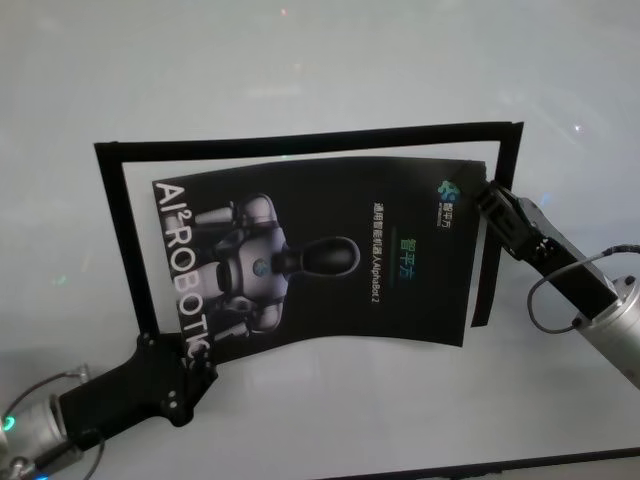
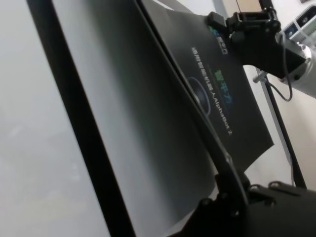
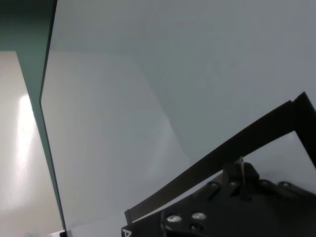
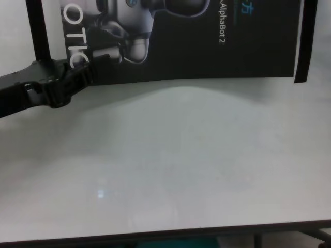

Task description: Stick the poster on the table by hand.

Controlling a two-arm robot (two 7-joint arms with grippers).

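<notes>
Head view: both end effectors, left (image 1: 195,362) and right (image 1: 487,195), pinch the poster (image 1: 330,255) (bowed) over the table (image 1: 320,70).

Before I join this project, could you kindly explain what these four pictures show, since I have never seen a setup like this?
They show one moment of a two-armed robot at work, seen from four cameras: one on its head looking down, one on its chest lower down, and one on each wrist.

On the white table lies an outline made of black tape strips. Inside it is a glossy black poster with a robot picture and the words "AlphaBot 2".

Each arm ends in a black end effector, the grasping part. The left end effector holds the poster's near left corner. The right end effector holds its far right corner. Both seem shut on the sheet. The poster bows upward between them, so it is not yet flat on the table. The left wrist picture looks along the poster towards the other arm.
</notes>
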